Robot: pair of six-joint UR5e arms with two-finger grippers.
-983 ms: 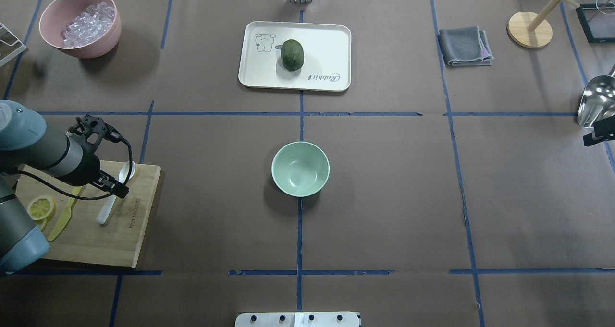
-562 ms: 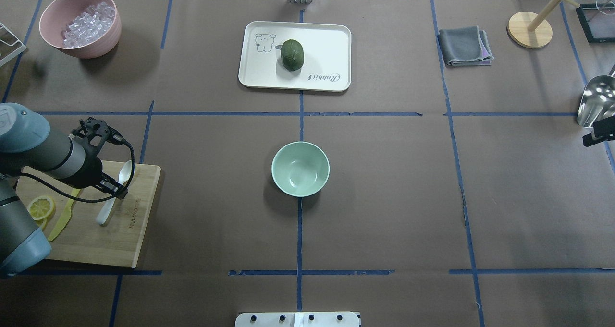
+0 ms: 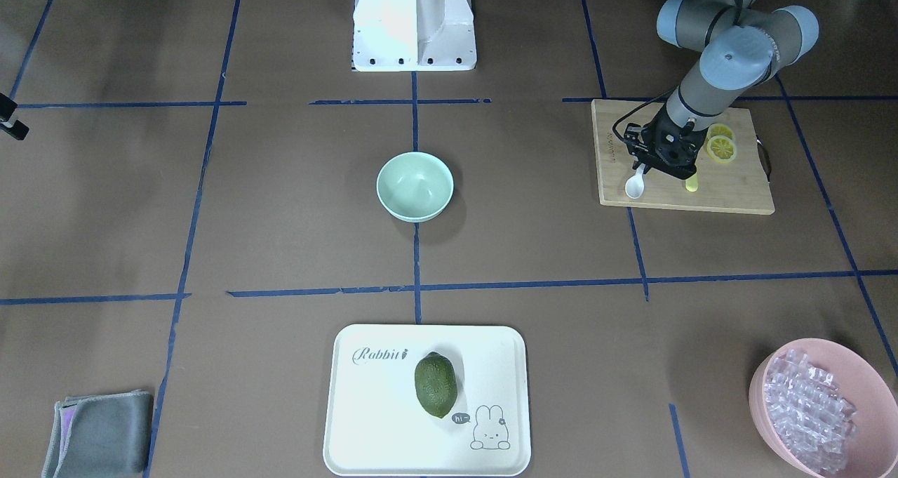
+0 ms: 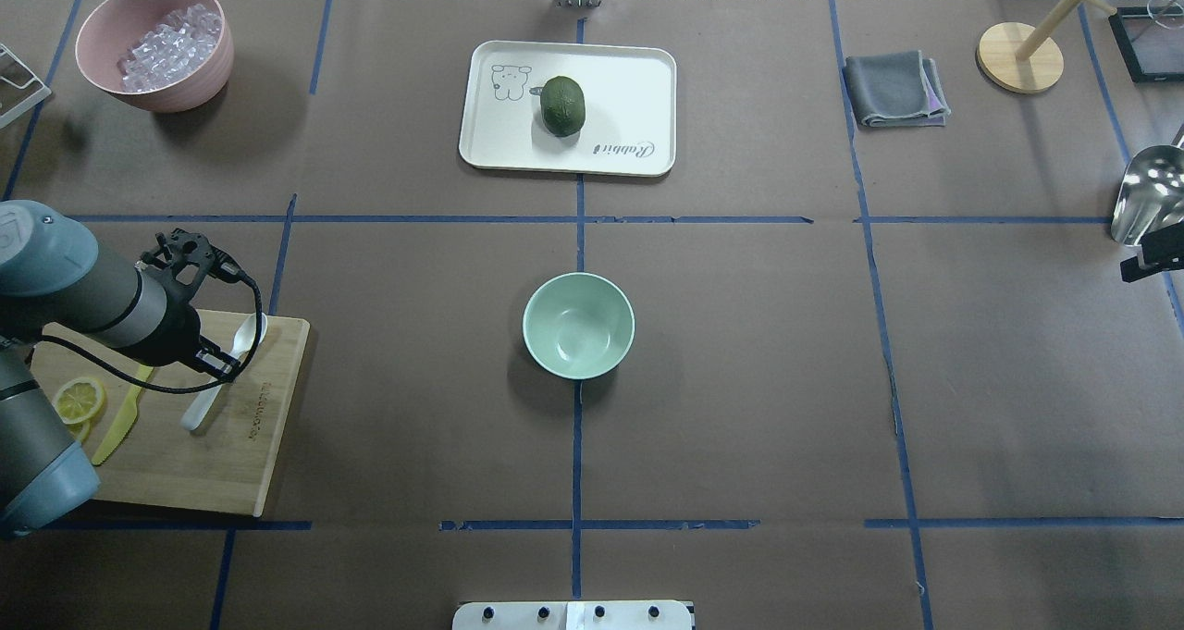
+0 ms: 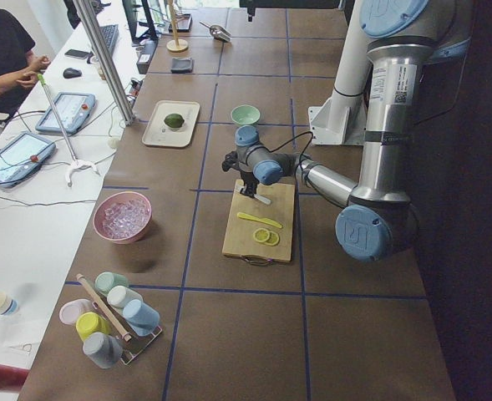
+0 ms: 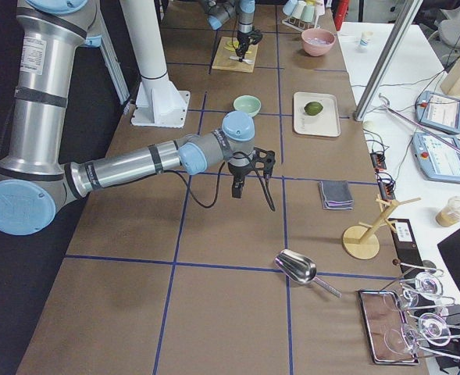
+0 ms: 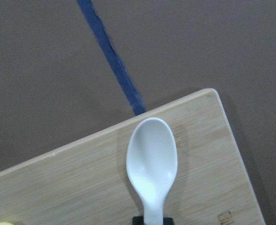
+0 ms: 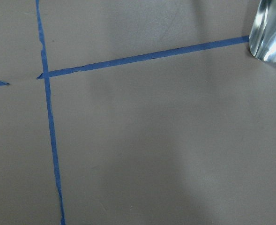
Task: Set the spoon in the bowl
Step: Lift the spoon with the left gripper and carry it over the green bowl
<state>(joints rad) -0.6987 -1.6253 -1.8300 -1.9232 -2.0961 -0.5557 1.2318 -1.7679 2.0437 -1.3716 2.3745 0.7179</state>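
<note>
One spoon [image 7: 152, 161] pinched at the board, bowl [image 4: 578, 325] well apart

Left jaws are closed on the white spoon's handle, just behind its scoop; in the left wrist view the neck of the spoon runs straight into a dark pad at the bottom edge. The scoop faces up over the far corner of the wooden cutting board [image 4: 240, 445], nearest the middle of the worktop [image 4: 740, 380]. Whether the spoon touches the wood or hangs just above it cannot be told. The left arm [image 4: 92, 288] reaches in over the board, where a yellow knife [image 4: 118, 426] and lemon slices [image 4: 78, 399] lie beside the spoon.

The mint-green bowl stands upright and holds nothing, on the centre tape line and well apart from the board. Beyond it a white tray [image 4: 629, 84] carries a dark green fruit [image 4: 562, 105]. A pink bowl [image 4: 185, 84] of clear cubes sits at the far left corner.

Right jaws hang over bare worktop near a metal scoop [image 4: 1147, 195]. They show in the right view, and they are spread wide.
</note>
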